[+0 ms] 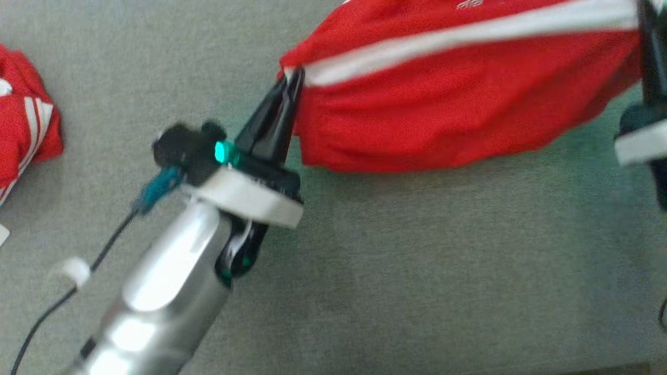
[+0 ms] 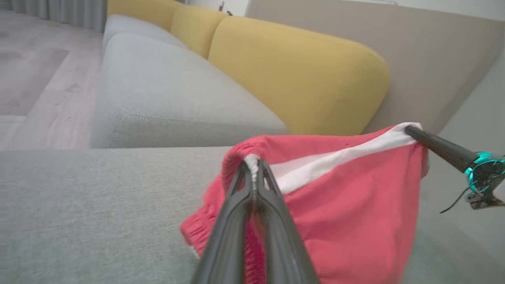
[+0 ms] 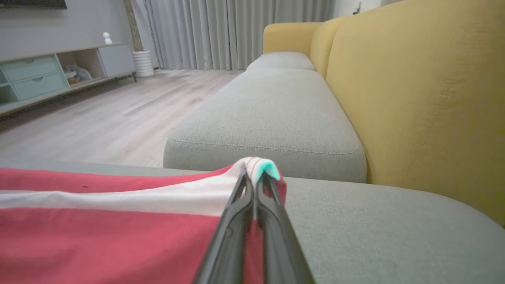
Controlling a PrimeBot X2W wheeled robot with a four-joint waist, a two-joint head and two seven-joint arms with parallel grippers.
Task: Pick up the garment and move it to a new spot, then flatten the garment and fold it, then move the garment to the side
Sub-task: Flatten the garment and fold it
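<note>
garment of red fabric with one long white stripe point(image 1: 443, 104) hangs stretched between the two grippers, over the grey woven sofa seat point(image 1: 417, 271). its long axis runs from left to right in the head view and rises a little toward the right side; the white stripe follows the same line. the upper edge is pulled tight, and the rest of the cloth sags below it in loose folds. whether the lower edge touches the seat, i cannot tell.

the left gripper point(image 1: 292, 78) is clenched on the left end of the garment, at the gathered waistband where the white stripe begins; in the left wrist view its two dark fingers point(image 2: 236, 197) press together with the cloth between the tips. the right gripper point(image 3: 254, 175) is clenched on the opposite end, and a small fold of white and red cloth stands up above its tips.

the rounded yellow backrest point(image 2: 296, 71) of the sofa is behind the garment. a second red cloth with white stripes point(image 1: 21, 120) lies crumpled on the seat at the far left of the head view, well apart from the held garment.
</note>
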